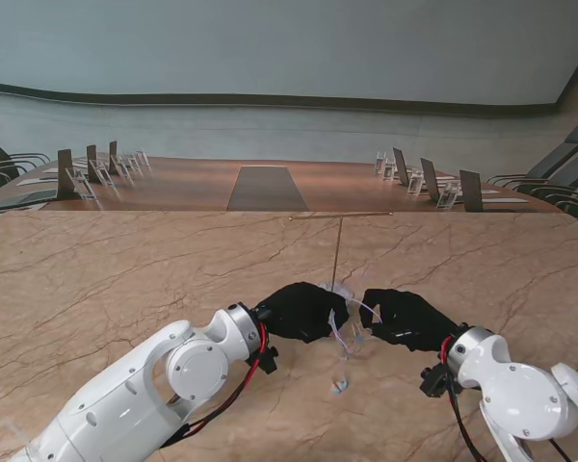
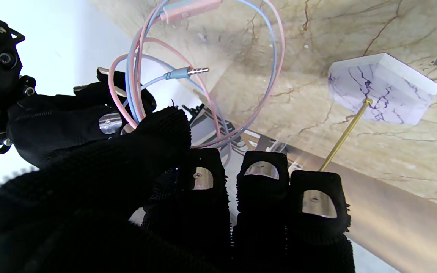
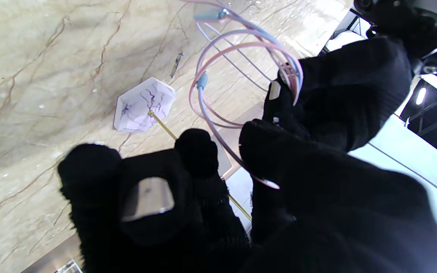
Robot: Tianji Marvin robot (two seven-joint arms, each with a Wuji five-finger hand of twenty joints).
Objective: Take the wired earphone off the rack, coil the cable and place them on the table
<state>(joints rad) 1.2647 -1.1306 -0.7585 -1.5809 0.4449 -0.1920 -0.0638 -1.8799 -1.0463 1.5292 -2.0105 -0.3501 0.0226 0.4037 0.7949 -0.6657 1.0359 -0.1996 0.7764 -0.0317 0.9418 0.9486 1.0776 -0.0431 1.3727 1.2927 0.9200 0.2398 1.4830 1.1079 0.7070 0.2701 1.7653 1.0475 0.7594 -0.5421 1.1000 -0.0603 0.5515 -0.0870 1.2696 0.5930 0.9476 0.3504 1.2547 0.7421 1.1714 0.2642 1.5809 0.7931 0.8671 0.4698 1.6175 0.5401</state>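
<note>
Earphone cable (image 2: 203, 76) off the rack (image 1: 337, 245), looped between both hands above the table (image 1: 125, 279). Left hand (image 1: 303, 310) and right hand (image 1: 409, 318) fingers pinch loops. Coiling partly done; placing remains.

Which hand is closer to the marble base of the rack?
Left, slightly. The left hand sits just left of the marble base; the right hand is farther right.
</note>
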